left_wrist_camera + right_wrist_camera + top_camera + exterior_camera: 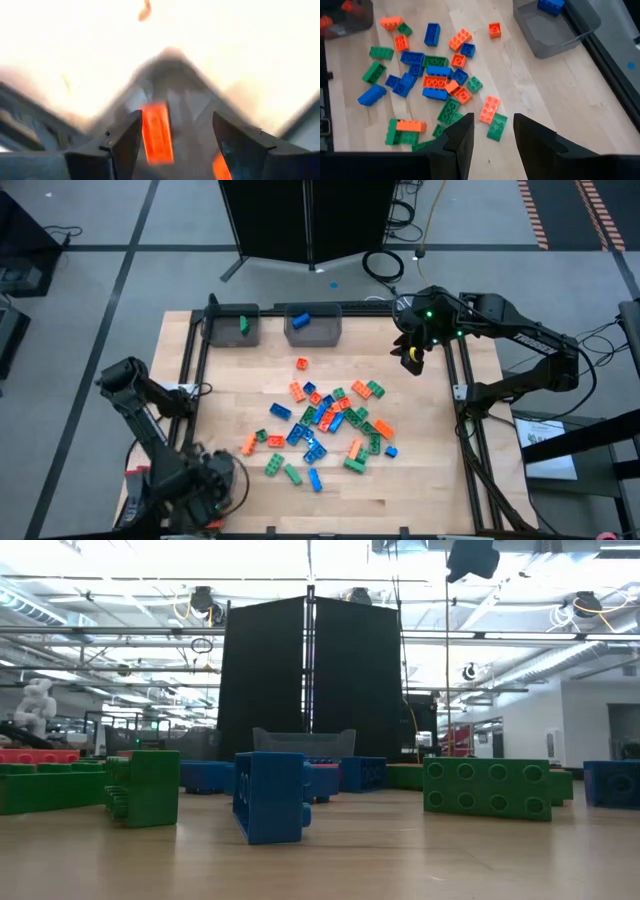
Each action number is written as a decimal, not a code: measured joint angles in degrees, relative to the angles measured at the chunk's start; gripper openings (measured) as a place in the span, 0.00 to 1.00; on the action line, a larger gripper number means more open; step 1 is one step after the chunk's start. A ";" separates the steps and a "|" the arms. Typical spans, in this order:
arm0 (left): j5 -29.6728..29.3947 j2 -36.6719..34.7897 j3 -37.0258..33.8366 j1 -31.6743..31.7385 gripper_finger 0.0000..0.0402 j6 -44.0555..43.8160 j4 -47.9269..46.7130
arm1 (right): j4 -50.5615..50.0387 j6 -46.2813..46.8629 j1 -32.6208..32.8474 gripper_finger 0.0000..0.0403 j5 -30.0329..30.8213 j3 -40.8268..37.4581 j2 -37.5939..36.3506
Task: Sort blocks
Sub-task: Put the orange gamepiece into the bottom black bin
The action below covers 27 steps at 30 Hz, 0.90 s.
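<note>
Hovering above a bin [175, 90], left fingers [120, 145] flank an orange block [157, 132]

Robotics lab / open industrial hall: wood-topped test table [400, 490] w/ metal frame on grey concrete floor w/ taped lines, black partition panels [310, 675] at far side, loose cables [385, 265] by them, exposed ceiling ducts + strip lights, more benches and gear far off.
</note>
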 joint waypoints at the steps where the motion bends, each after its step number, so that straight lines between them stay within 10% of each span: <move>1: -2.15 -0.72 -0.48 1.21 0.61 0.12 -0.75 | 0.50 0.38 0.00 0.33 0.00 0.02 0.00; 8: -10.28 -3.32 -4.87 13.52 0.61 -5.08 -5.41 | 1.54 3.38 0.00 0.33 0.02 0.00 0.00; 15: -6.71 -1.91 -12.02 25.14 0.61 -5.67 14.41 | 1.21 4.01 0.00 0.33 0.02 0.00 0.00; 27: -0.27 -0.32 -12.09 24.62 0.61 -8.47 8.88 | 1.25 3.87 -0.02 0.33 0.28 0.00 0.00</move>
